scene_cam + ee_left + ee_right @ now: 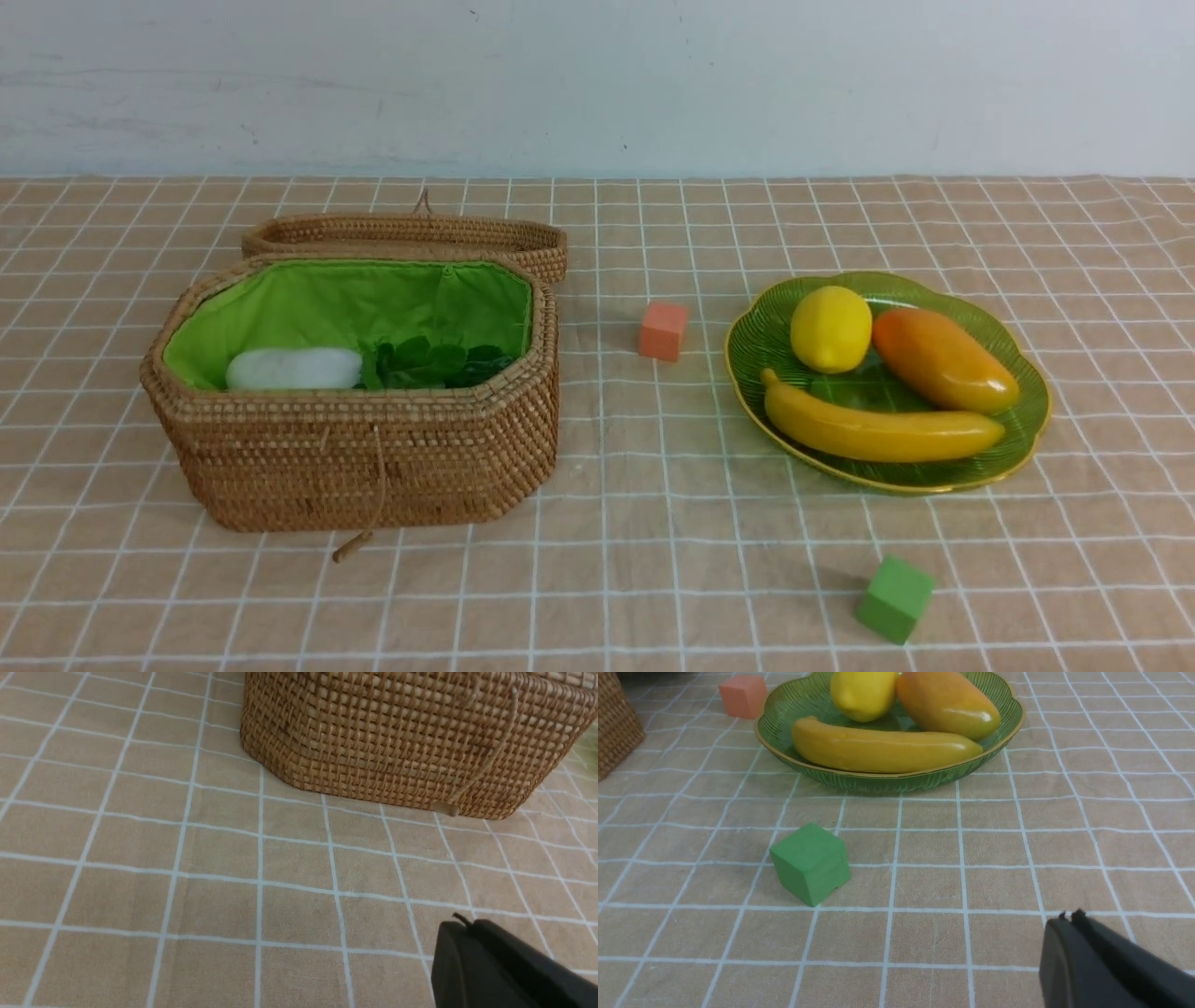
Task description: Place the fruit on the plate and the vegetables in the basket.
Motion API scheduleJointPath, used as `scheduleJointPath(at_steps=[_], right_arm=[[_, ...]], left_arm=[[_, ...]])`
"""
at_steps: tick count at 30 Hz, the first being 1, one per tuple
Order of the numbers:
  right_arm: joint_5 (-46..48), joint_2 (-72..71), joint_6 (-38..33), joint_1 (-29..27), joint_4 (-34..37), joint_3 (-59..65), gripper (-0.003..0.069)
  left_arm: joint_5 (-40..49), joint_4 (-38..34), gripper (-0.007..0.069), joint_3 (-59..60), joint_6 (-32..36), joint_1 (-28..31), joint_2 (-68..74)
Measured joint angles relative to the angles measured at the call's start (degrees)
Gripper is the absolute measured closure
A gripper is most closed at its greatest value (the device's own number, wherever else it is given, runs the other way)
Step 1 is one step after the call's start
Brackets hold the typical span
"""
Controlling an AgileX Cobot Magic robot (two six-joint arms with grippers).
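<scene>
Yellow and orange plastic fruit fills the green glass plate (1025, 422) at 3 o'clock on the checked cloth (653, 579): lemon (830, 329) at the plate's 11 o'clock, mango (943, 359) at 2 o'clock, banana (882, 431) along 6 o'clock. The wicker basket (373, 467) sits at 9 o'clock, lid (411, 235) folded back behind it. Inside, a white radish (293, 369) lies beside dark green leaves (434, 364).

Status: judged complete or nearly so, since no loose produce remains on the cloth.

Left gripper (460, 926) and right gripper (1066, 921) both show fingers pressed together, holding nothing, clear of all items.

Risks:
- The banana lies close to the plate's near rim; a knock could roll it off.
- An orange-pink cube (663, 330) and a green cube (894, 598) are distractors; sorting either would be an error.

Limits: the basket's near wall hides most of its contents; eggplant, carrot and pepper cannot be confirmed. Neither arm appears in the front view.
</scene>
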Motion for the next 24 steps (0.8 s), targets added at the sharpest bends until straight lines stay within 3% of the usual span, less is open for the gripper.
scheduleJointPath(at_steps=[24], right_arm=[[0.0, 0.0, 0.0, 0.0, 0.0, 0.0, 0.0653]], left_arm=[[-0.3, 3.2, 0.0638, 0.0, -2.3, 0.0, 0.0]])
